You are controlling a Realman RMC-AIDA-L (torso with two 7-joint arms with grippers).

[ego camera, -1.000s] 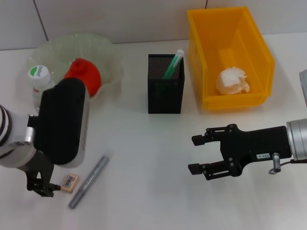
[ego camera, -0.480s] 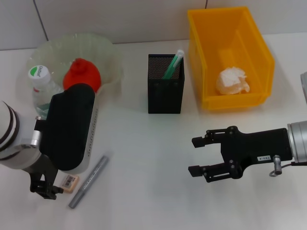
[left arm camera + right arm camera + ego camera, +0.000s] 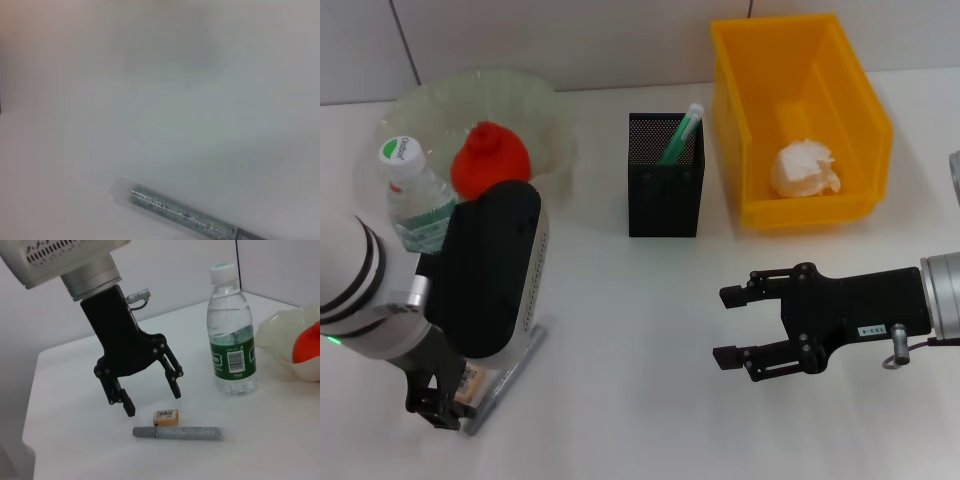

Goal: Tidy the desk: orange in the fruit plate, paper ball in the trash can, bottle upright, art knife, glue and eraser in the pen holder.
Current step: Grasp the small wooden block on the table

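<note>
Fingers of the left gripper (image 3: 147, 400) are spread apart and point straight down, hanging just above the eraser (image 3: 165, 417), which lies flat on the white table (image 3: 620, 300) and is not gripped. In the head view the left arm reaches in from the robot's left edge, its dark wrist housing tilted over the near-left part of the table and covering part of the eraser (image 3: 470, 380) and the glue stick (image 3: 505, 385). That grey, glittery glue stick (image 3: 177, 432) lies on its side just beside the eraser, on the side away from the gripper. The water bottle (image 3: 415, 195) stands upright near the fruit plate (image 3: 535, 110), and the orange (image 3: 492, 160) sits in that plate. The black mesh pen holder (image 3: 665, 190) holds a green-capped tool. The paper ball (image 3: 805, 168) rests inside the yellow trash can (image 3: 865, 110). The right gripper (image 3: 725, 325) is held level above the table on the robot's right, well apart from everything, its fingers apart and grasping nothing.
</note>
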